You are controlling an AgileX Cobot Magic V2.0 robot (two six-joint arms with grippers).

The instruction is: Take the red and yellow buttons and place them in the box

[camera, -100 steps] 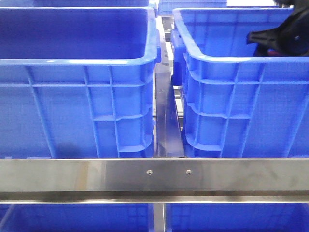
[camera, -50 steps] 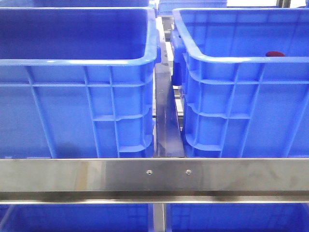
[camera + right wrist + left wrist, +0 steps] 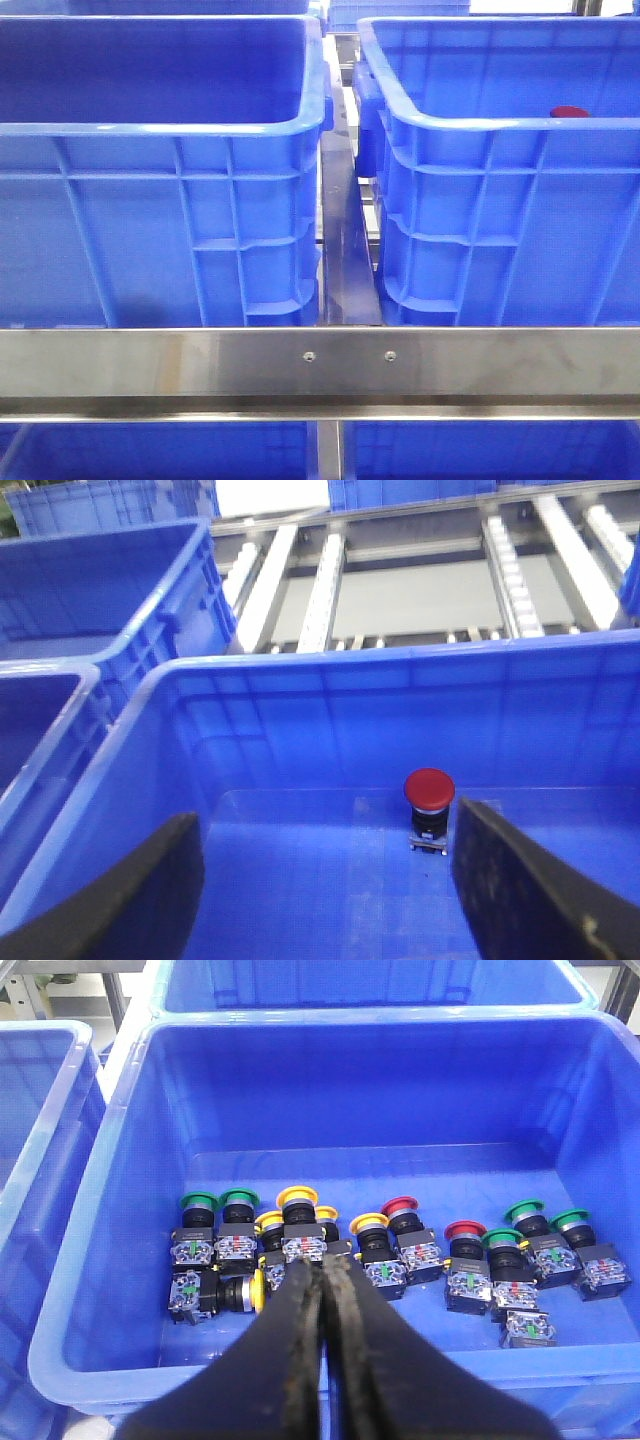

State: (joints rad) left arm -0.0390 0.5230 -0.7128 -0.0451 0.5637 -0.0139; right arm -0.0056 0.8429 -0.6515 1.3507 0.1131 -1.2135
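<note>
Several push buttons lie in the source crate (image 3: 108, 1250) in the left wrist view: red-capped ones (image 3: 399, 1207), yellow-capped ones (image 3: 297, 1198) and green-capped ones (image 3: 240, 1198). My left gripper (image 3: 325, 1264) hangs shut and empty over that crate's near wall, its tips in front of the yellow ones. In the right wrist view a single red button (image 3: 429, 791) stands upright on the floor of the box (image 3: 300, 715). Above it, my right gripper (image 3: 325, 825) is open and empty, the button just inside its right finger (image 3: 510, 880). The front view shows only the red cap (image 3: 570, 112) over the box rim (image 3: 500, 122).
A second blue crate (image 3: 150, 220) stands left of the box, with a narrow gap and a metal rail (image 3: 320, 365) in front. Roller conveyor tracks (image 3: 320, 580) run behind the box. More blue crates (image 3: 90, 590) sit beside and behind it.
Earlier my right gripper hung over the box at the front view's upper right, covering the red button. It has since left that view, and the button stays in the box.
</note>
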